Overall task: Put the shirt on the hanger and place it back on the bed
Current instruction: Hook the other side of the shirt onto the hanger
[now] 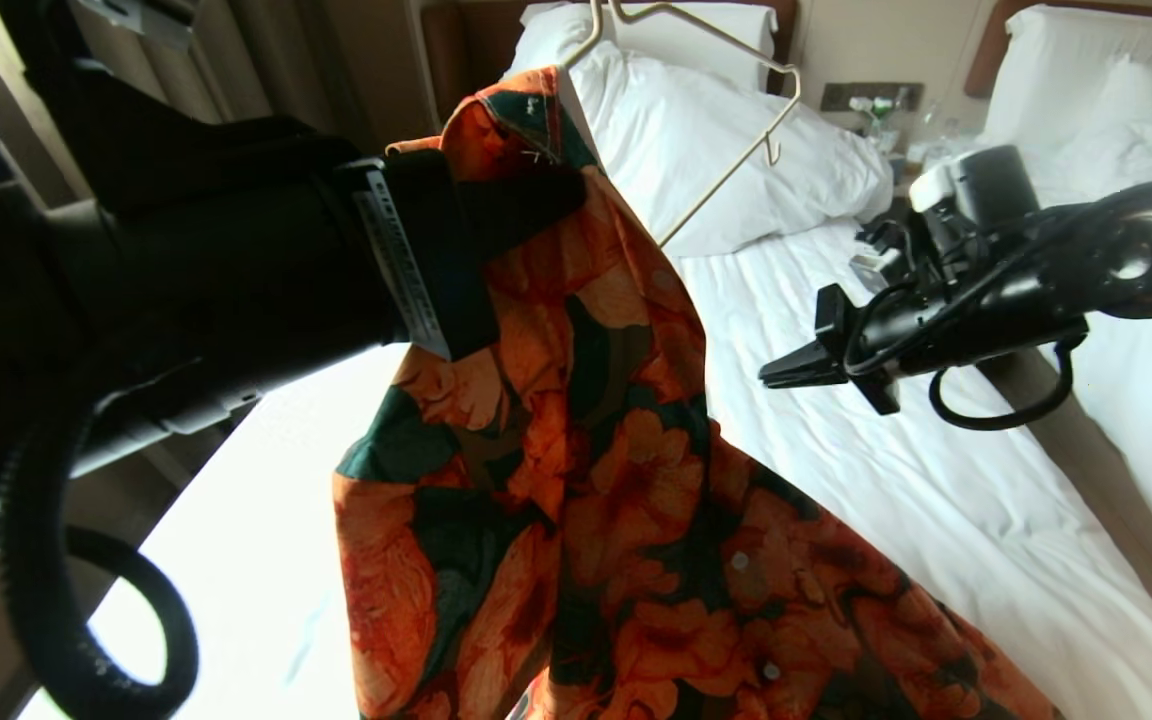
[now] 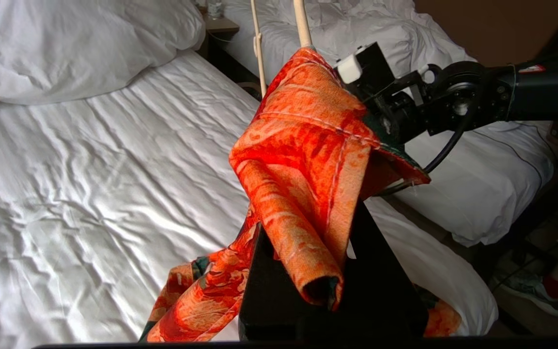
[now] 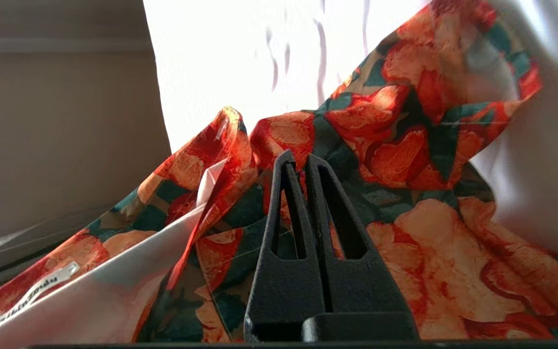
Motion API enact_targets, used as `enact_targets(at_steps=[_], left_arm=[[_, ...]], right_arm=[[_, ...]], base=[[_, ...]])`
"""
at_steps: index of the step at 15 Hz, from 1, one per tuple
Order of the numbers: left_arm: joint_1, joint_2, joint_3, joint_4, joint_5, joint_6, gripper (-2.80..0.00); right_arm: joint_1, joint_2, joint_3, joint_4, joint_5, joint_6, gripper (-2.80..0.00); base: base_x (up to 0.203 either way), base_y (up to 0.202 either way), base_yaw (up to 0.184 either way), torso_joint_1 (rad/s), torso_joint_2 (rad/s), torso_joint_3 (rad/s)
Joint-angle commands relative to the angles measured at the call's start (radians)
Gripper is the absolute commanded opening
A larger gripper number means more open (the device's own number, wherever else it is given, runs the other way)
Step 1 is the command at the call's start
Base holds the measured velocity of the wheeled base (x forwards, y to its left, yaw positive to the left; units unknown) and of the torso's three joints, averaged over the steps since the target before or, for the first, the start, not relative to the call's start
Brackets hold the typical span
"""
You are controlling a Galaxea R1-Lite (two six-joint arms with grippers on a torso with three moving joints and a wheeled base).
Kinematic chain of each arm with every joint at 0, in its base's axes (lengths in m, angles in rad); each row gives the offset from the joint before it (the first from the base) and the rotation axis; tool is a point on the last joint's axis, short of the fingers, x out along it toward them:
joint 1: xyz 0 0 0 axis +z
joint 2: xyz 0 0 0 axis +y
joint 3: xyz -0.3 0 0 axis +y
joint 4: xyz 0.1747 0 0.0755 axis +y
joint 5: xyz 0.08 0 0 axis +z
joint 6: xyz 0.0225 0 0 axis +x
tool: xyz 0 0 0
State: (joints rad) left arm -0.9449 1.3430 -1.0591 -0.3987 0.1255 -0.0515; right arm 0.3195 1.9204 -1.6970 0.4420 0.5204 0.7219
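The left gripper (image 1: pixel 536 205) is clamped on the shirt (image 1: pixel 616 480) near its collar and holds it up over the bed (image 1: pixel 936 500); the cloth drapes down and toward the near right, its lower part trailing onto the sheet. The hanger (image 1: pixel 726 110) rises out of the collar toward the far right, one shoulder inside the shirt, the other bare and sticking out over the pillow (image 1: pixel 736 150). The right gripper (image 1: pixel 786 372) hangs in the air to the right of the shirt, its fingers pressed together with nothing between them, pointing left at the cloth. It is the nearer arm to the bare end of the hanger, which lies farther away and higher than its tips. The sheet is white and creased. A second bed (image 1: pixel 1136 150) stands to the right across a narrow gap, with a small bedside table (image 1: pixel 886 140) between the headboards.
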Motion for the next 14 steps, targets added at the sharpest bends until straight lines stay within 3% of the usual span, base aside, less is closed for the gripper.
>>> enact_targets(at_steps=[1,6,7,14], left_arm=[[0.001,-0.001,-0.012,0.001,0.0,-0.001,-2.8],[-0.003,-0.001,-0.018,0.003,0.0,0.002,-2.8],[-0.002,-0.001,-0.016,0.005,0.0,0.002,-2.8],[-0.003,-0.001,-0.016,0.003,0.0,0.004,-2.8]], right_arm=[[0.036,0.075,-0.048,0.011,0.005,0.022,-2.8],[0.119,0.1,-0.11,0.032,0.002,0.036,-2.8],[0.131,0.095,-0.13,0.067,-0.004,0.032,0.0],[0.178,0.08,-0.15,0.087,-0.007,0.016,0.0]], base=[[0.0,0.0,0.0,0.0,0.0,0.0],[0.0,0.0,0.0,0.0,0.0,0.0],[0.0,0.0,0.0,0.0,0.0,0.0],[0.0,0.0,0.0,0.0,0.0,0.0]])
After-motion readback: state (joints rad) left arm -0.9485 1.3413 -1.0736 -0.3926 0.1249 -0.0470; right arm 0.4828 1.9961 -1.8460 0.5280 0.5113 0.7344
